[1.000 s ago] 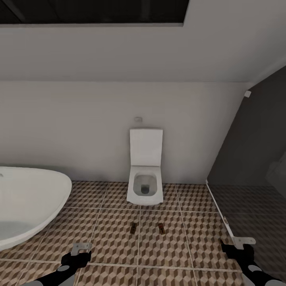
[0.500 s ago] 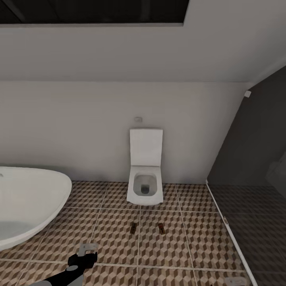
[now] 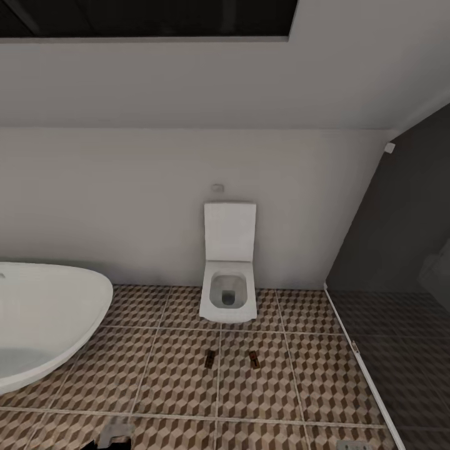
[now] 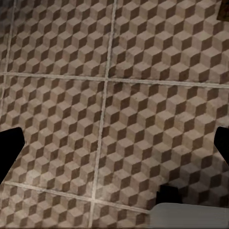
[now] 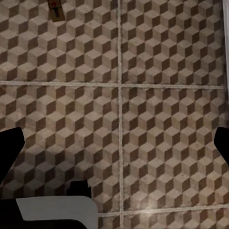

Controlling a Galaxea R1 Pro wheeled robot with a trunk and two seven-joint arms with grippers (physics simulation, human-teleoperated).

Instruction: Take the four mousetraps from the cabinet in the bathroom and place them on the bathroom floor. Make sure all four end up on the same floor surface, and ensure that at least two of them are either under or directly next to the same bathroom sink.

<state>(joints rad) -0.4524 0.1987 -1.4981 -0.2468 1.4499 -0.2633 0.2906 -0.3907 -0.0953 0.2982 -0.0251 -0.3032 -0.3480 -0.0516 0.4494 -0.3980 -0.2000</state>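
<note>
Two mousetraps lie on the cube-patterned bathroom floor (image 3: pixel 181 375) in front of the toilet, one (image 3: pixel 210 358) left of the other (image 3: pixel 254 359). A mousetrap (image 5: pixel 56 10) also appears far ahead of my right gripper (image 5: pixel 114 148), which is open over bare tiles. My left gripper (image 4: pixel 114 148) is open too, its dark fingers (image 4: pixel 9 152) spread wide above the floor with nothing between them. The white bathtub (image 3: pixel 44 312) bulges in from the left, about one tile from the nearer trap. The cabinet is out of view.
A white toilet (image 3: pixel 229 281) with raised lid stands against the back wall. Dark glass shower panels (image 3: pixel 400 300) close off the right side, with a pale sill running along the floor. Open tiles stretch between bathtub and shower.
Both arms have drawn back toward the lower edge of the head view; the right one has almost left it. The two mousetraps have not moved.
</note>
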